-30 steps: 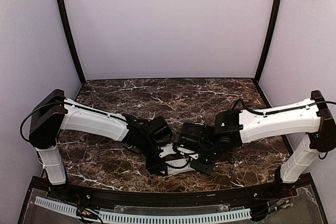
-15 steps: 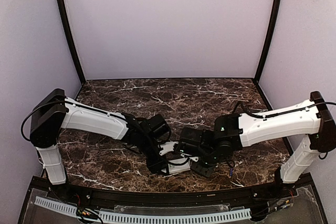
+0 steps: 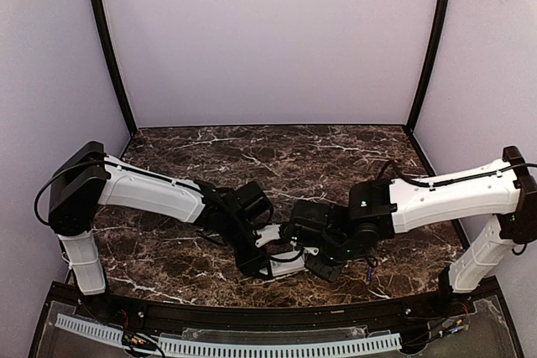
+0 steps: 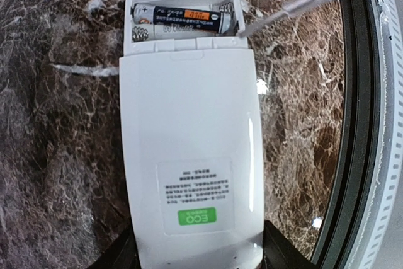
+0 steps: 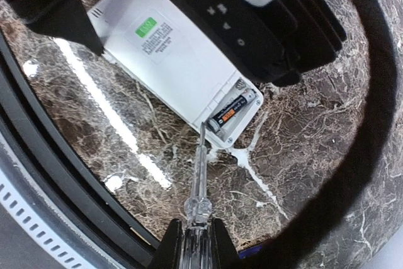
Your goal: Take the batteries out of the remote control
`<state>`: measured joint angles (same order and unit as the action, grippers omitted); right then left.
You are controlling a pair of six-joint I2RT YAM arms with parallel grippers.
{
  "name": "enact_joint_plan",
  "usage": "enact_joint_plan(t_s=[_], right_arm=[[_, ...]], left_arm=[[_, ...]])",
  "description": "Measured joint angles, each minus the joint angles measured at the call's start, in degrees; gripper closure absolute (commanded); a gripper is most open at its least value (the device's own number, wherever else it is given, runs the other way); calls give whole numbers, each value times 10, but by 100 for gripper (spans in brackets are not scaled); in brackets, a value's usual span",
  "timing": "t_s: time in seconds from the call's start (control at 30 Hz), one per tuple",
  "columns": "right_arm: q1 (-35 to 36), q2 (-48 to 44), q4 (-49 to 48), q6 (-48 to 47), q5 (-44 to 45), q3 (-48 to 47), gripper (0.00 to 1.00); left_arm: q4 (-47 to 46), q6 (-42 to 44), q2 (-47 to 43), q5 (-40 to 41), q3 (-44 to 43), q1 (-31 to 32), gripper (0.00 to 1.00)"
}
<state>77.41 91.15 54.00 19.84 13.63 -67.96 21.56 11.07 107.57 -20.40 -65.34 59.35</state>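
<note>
The white remote control (image 4: 189, 155) lies back-up on the marble, its near end gripped between my left gripper's (image 4: 198, 257) black fingers. The compartment at its far end is uncovered. One black battery (image 4: 182, 17) with an orange label sits in the upper slot, and the slot beside it holds a second, pale battery. My right gripper (image 5: 196, 239) is shut on a clear-handled tool (image 5: 198, 181), whose metal tip touches the compartment's edge by the battery's (image 5: 232, 111) end. In the top view both wrists meet over the remote (image 3: 284, 264) near the front edge.
A small dark-blue cylinder (image 3: 367, 275) lies on the marble under the right forearm, near the front edge. The black table rim (image 4: 359, 124) and a white perforated strip (image 3: 252, 346) run close beside the remote. Lilac walls enclose the other sides.
The right forearm has sunk slightly and its wrist has edged right, away from the remote. The left wrist shifted a little early on, then held still with the remote.
</note>
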Motion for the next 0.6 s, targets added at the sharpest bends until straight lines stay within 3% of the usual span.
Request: enact_joint_plan(t_s=[0.27, 0.6], right_arm=[[-41, -78, -11, 10, -17, 4, 100], [-101, -85, -1, 41, -50, 37, 100]], left_arm=[[-20, -3, 0, 11, 3, 0, 100], [-43, -3, 0, 53, 8, 3, 100]])
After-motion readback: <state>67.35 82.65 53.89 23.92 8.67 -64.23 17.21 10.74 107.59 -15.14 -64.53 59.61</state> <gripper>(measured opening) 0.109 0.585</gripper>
